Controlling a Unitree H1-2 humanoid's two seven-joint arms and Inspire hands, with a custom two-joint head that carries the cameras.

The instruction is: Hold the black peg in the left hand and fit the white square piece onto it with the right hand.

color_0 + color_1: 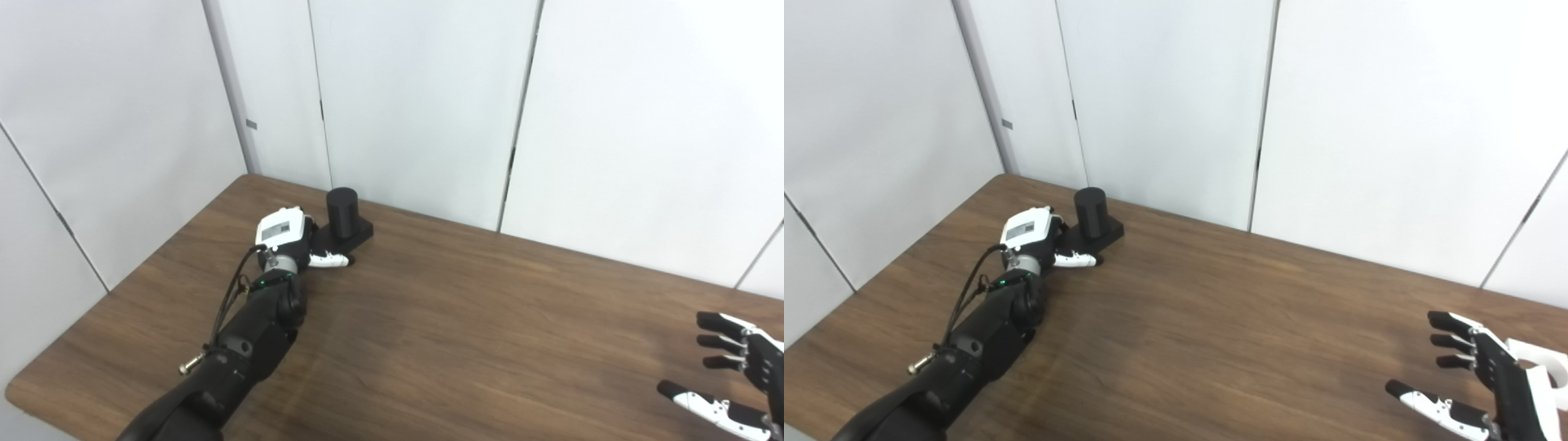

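The black peg [342, 212] is a short upright cylinder on a square black base, standing at the table's far left. My left hand [286, 237] sits against the base's left side. Its white thumb [331, 260] lies along the base's front edge, and its fingers are hidden behind the back of the hand. At the near right edge, my right hand [1476, 383] hovers open with its fingers spread. The white square piece [1543, 365] lies just behind that hand, partly hidden and cut off by the frame edge. It shows only in the right eye view.
The brown wooden table [459, 318] runs from the peg across to the right hand. White wall panels [416, 92] stand close behind its far edge. The table's left edge is a short way from my left forearm [245, 343].
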